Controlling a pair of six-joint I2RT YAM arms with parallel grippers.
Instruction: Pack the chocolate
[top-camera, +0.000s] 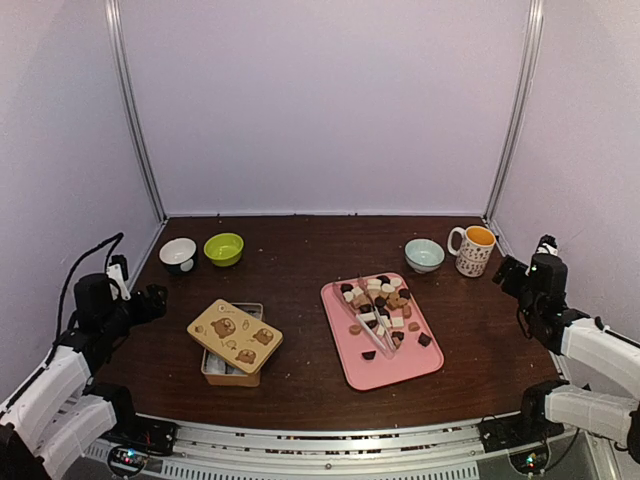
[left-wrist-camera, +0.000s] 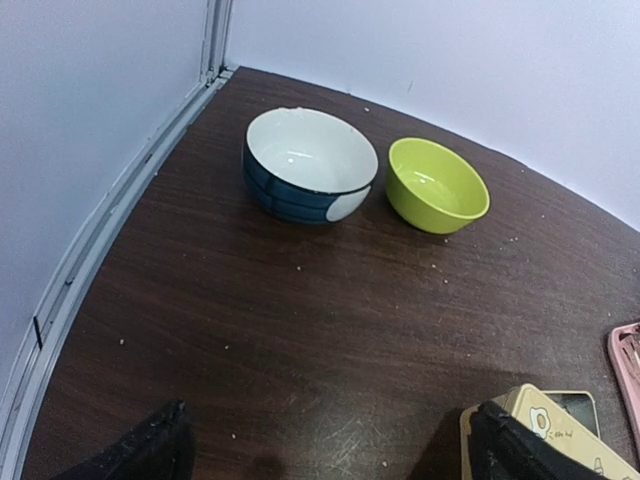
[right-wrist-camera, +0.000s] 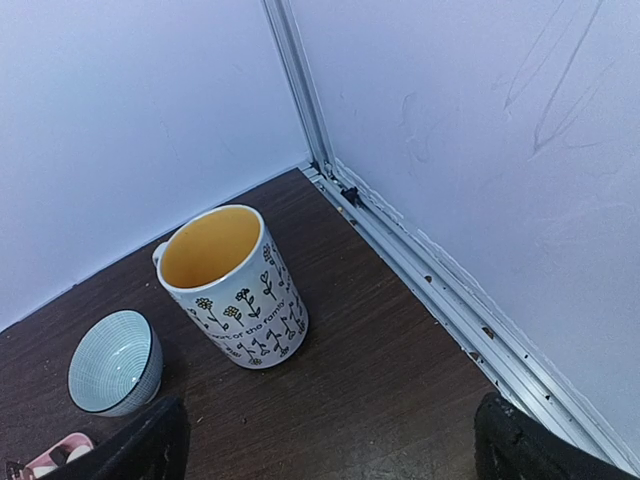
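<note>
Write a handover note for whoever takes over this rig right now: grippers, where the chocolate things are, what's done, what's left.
Left gripper: jaws open, empty, at the table's left side.
Right gripper: jaws open, empty, at the right side near the mug.
Chocolate: piled on the pink tray, with the clear tongs lying across the pile.
Box: left of the tray, its lid askew on top; the inside is mostly hidden.
Done: nothing visibly packed.
Left: uncover the box and move all the pieces in, probably with the tongs.
</note>
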